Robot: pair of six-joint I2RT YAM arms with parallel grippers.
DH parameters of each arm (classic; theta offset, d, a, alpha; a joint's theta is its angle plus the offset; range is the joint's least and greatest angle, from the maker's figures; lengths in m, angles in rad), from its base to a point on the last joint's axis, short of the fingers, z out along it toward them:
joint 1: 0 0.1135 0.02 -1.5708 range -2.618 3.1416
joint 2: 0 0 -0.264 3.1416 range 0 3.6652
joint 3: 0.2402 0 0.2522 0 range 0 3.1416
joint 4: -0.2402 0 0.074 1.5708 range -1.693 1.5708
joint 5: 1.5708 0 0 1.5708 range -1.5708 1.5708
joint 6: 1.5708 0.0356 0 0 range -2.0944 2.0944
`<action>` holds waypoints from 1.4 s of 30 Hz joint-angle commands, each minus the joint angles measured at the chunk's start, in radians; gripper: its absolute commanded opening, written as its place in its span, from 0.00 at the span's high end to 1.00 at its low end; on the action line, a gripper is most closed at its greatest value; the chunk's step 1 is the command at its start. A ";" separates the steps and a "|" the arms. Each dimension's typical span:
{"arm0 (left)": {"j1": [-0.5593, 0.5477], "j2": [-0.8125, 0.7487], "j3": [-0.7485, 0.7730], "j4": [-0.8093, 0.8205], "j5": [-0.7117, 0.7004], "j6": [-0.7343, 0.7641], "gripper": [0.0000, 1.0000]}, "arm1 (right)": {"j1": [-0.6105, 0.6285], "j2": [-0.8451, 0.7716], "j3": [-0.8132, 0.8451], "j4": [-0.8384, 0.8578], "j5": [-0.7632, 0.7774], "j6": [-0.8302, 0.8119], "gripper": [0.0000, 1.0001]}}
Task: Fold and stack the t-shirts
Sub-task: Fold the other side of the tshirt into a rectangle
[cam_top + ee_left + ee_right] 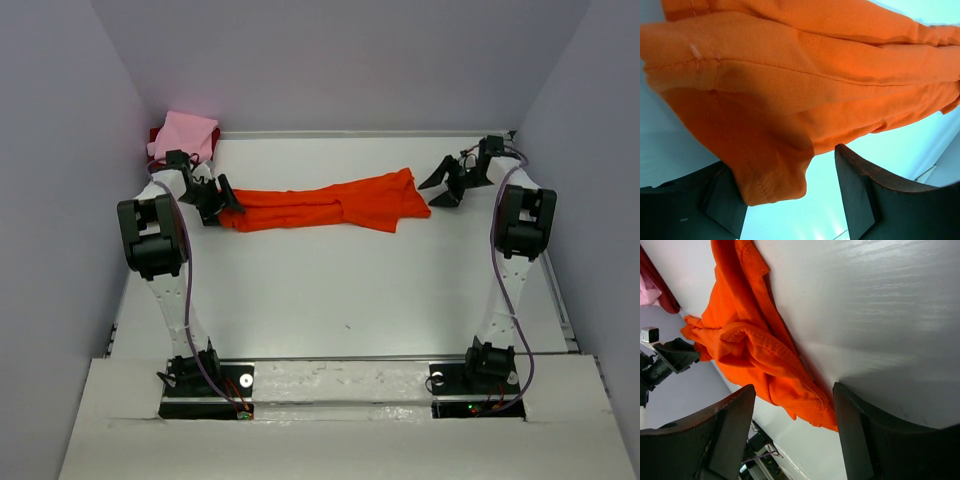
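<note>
The bright orange-red t-shirt (330, 205) lies bunched into a long band across the far half of the table. My left gripper (215, 200) is at its left end and stands open. In the left wrist view a hemmed corner of the orange shirt (775, 185) hangs between the spread fingers (860, 195), against the left one and not pinched. My right gripper (445, 185) is open just off the shirt's right end, whose edge (805, 400) lies ahead of the gap. The folded light pink shirt (186, 135) sits on the dark red one (157, 135) in the far left corner.
Grey walls close in the table (330, 300) on the left, right and back. The arm bases (205, 380) stand at the near edge. In the right wrist view the left gripper (675, 355) shows beyond the far end of the shirt.
</note>
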 commanded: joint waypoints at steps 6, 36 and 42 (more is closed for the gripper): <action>0.001 -0.037 0.022 -0.062 -0.037 0.027 0.24 | 0.066 0.038 0.004 0.044 0.003 -0.006 0.58; -0.047 -0.118 -0.073 -0.126 -0.162 0.017 0.29 | 0.065 -0.157 -0.258 -0.042 0.169 -0.090 1.00; -0.048 -0.108 -0.104 -0.126 -0.159 0.016 0.79 | 0.065 -0.183 -0.289 -0.033 0.170 -0.096 1.00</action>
